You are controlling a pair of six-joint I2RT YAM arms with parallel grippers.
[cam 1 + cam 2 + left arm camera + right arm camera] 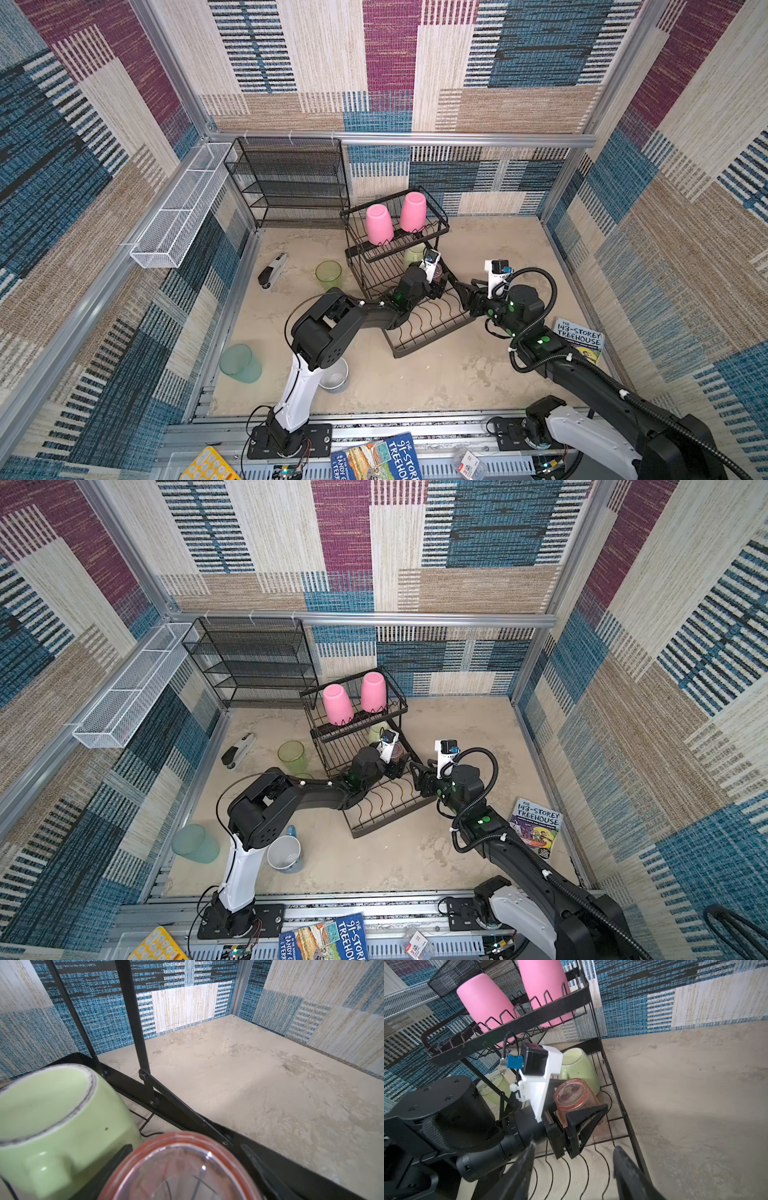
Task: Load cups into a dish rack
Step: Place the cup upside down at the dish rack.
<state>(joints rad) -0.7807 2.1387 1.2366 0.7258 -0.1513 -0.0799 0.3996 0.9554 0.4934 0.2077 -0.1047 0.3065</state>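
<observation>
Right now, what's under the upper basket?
A green mug stands upside down on the lower tray, a clear pink cup beside it in the left tool. The basket hides the tray's back.

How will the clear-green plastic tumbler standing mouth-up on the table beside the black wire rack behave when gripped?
The clear-green plastic tumbler looks thin-walled and see-through, so probably light and somewhat squeezable. It stands free on the beige table, taller than wide, so a sideways nudge may tip it. Its smooth round wall could slip or, once down, roll.
</observation>
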